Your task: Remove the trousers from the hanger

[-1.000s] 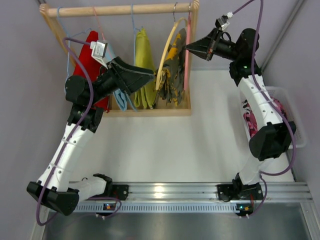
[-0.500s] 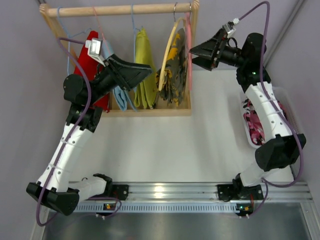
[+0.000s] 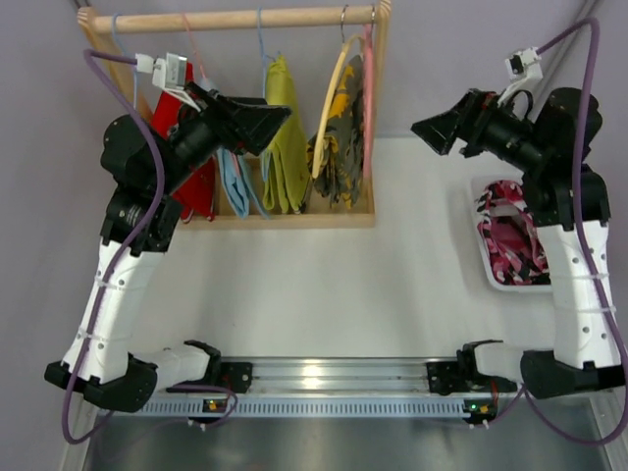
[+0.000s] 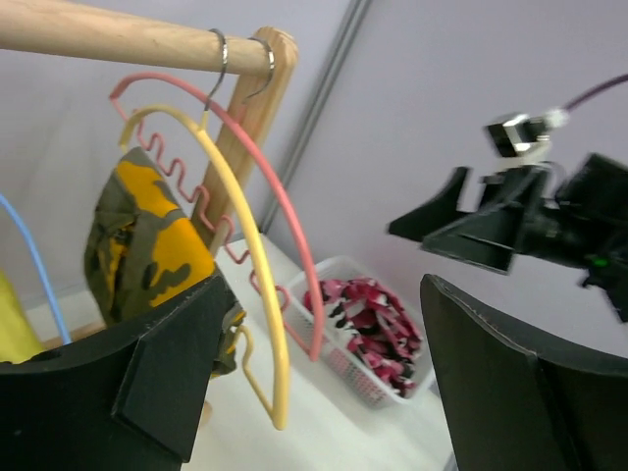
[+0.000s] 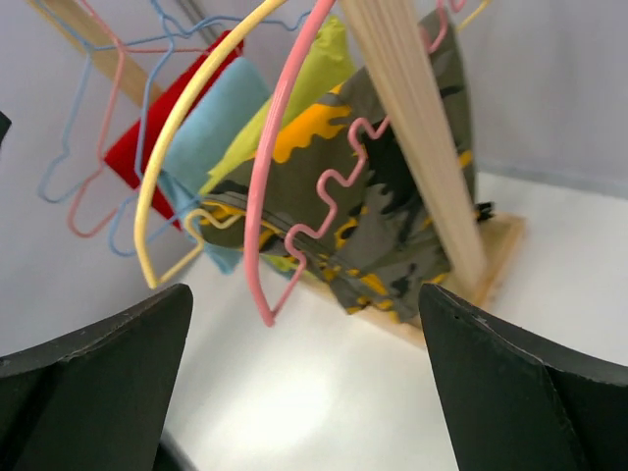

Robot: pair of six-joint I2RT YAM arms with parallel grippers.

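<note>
The camouflage trousers (image 3: 339, 137) hang folded over a yellow hanger (image 3: 329, 103) at the right end of the wooden rail (image 3: 226, 20). Beside them hangs a bare pink hanger (image 3: 369, 93). The pink patterned trousers (image 3: 510, 240) lie in a white basket (image 3: 488, 267) on the right. My left gripper (image 3: 277, 116) is open in front of the rack, left of the camouflage trousers (image 4: 147, 245), holding nothing. My right gripper (image 3: 422, 130) is open and empty, well to the right of the rack. In its view the camouflage trousers (image 5: 383, 196) and the pink hanger (image 5: 265, 196) lie ahead.
Plain red trousers (image 3: 182, 108), a light blue cloth (image 3: 234, 182) and olive-yellow trousers (image 3: 285, 128) hang further left on the rack. The rack's wooden base (image 3: 294, 220) and right upright (image 3: 378, 108) stand on the white table. The arm rail (image 3: 324, 378) runs along the near edge.
My right gripper has opened, left the pink hanger and drawn back to the right. The hangers have swung back. My left gripper has risen and pulled slightly left.
</note>
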